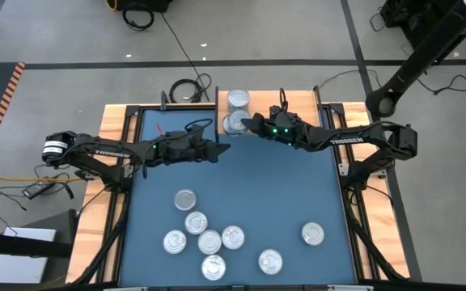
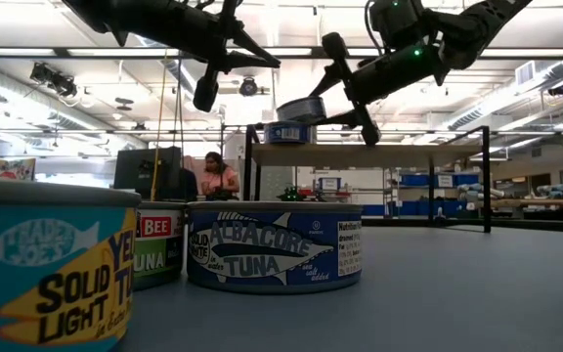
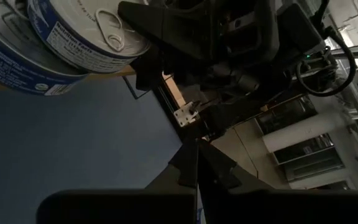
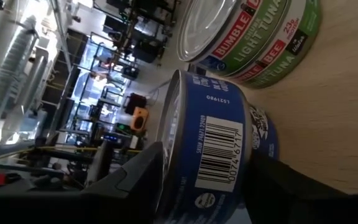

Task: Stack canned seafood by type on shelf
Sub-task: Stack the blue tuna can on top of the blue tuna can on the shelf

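Observation:
The light-wood shelf (image 1: pixel 233 109) stands at the table's far edge on black legs (image 2: pixel 485 176). Two green-labelled tins (image 4: pixel 260 31) are stacked at its far end, and a blue tin (image 2: pixel 291 132) sits nearer. My right gripper (image 1: pixel 246 124) reaches in from the right, shut on another blue tin (image 4: pixel 213 149) that tilts just above the blue one on the shelf. My left gripper (image 1: pixel 223 149) hangs shut in the air a little short of the shelf, touching nothing. Several silver-lidded tins (image 1: pixel 209 241) lie on the near half of the blue table. My right gripper pinches the blue tin across its height, one finger (image 4: pixel 135 177) on the lid side (image 4: pixel 174 140) and the other (image 4: pixel 291 183) on the bottom face. The fingers come from the table's right, slanting slightly down. The tin is tilted over the lower blue tin (image 4: pixel 263 134); whether they touch, I cannot tell.
A single tin (image 1: pixel 312 234) lies at the near right. In the low view, a teal tin (image 2: pixel 47 274), a green-labelled tin (image 2: pixel 159 244) and a blue albacore tin (image 2: pixel 274 246) stand close to the camera. A person (image 2: pixel 218 176) sits beyond the table.

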Controlling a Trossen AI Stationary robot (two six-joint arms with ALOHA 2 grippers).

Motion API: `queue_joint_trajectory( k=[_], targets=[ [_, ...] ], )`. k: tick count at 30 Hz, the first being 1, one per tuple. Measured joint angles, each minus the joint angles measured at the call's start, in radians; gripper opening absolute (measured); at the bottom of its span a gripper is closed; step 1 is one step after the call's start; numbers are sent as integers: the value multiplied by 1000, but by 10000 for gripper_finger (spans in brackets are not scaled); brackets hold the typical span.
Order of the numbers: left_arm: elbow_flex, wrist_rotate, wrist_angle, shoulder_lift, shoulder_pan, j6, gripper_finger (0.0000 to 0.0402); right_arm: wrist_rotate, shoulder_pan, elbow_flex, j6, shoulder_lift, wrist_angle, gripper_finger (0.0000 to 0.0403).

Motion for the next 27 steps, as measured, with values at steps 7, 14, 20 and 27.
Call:
queue_joint_trajectory(
  k=[7, 14, 20, 27],
  targets=[
    [0, -16, -5, 9, 0, 0, 5, -7, 0, 37, -51, 4, -68, 200],
    [0, -40, -1, 9, 14, 2, 5, -6, -6, 181, -176, 5, -319, 199],
    [0, -36, -1, 9, 13, 4, 5, -55, -6, 200, -163, 5, -322, 199],
    [0, -38, -2, 9, 13, 19, 5, -86, -6, 201, -136, 5, -319, 190]
  ],
)
